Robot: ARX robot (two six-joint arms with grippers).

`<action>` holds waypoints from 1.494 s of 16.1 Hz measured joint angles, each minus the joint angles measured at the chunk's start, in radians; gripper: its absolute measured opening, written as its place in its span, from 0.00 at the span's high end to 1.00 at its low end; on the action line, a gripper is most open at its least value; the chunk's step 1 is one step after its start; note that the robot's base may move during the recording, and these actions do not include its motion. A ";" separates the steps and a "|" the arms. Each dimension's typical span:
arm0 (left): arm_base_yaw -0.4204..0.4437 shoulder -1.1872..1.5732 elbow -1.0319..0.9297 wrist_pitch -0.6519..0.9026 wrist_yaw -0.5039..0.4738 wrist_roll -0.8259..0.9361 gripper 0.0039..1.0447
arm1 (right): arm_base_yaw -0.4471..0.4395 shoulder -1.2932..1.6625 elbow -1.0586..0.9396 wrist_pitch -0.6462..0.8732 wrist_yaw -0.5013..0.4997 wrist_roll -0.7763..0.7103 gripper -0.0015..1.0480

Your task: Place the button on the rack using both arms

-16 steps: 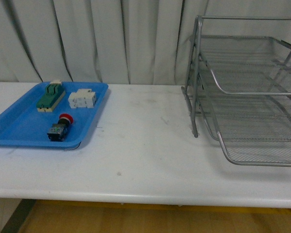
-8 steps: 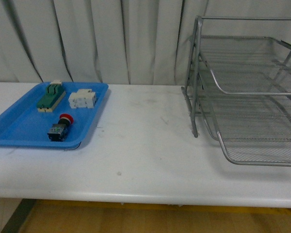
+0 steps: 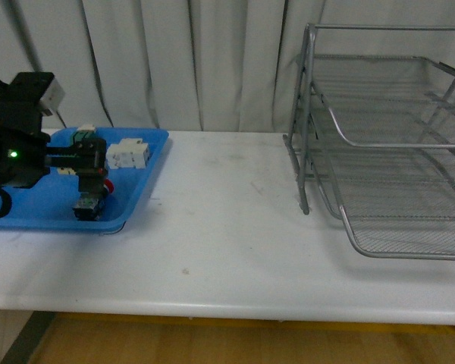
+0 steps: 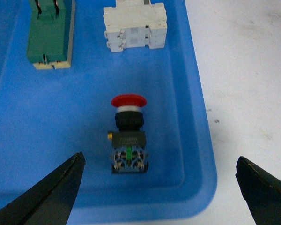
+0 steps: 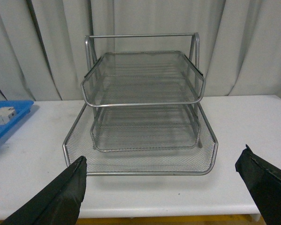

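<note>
2 grippers gape wide, empty: the left gripper (image 4: 159,159) hovers over the button (image 4: 129,140), which lies in the blue tray (image 4: 37,154) at the table's (image 3: 227,227) 9 o'clock; the right gripper (image 5: 161,159) faces the rack (image 5: 140,104) at 3 o'clock. The reach is in hand. Next, likely: descend, straddle the dark body, close.

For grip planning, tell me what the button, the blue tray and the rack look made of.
The button looks plastic: smooth, slightly glossy red cap, matte dark body, small metal-looking contacts at its base. The blue tray is probably moulded plastic: uniform colour, rounded rim, soft sheen. The rack is metal: silver wire mesh in a shiny tubular frame.
</note>
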 joint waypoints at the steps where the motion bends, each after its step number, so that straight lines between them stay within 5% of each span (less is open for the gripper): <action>1: -0.002 0.046 0.076 -0.044 0.000 0.018 0.06 | 0.000 0.000 0.000 0.000 0.000 0.000 0.06; 7: 0.020 0.241 0.360 -0.295 -0.013 0.066 0.06 | 0.000 0.000 0.000 0.000 0.000 0.000 0.06; 20: 0.020 0.337 0.421 -0.390 -0.018 0.055 0.06 | 0.000 0.000 0.000 0.000 0.000 0.000 0.06; 24: 0.014 0.337 0.430 -0.396 -0.048 0.055 0.46 | 0.000 0.000 0.000 0.000 0.000 0.000 0.06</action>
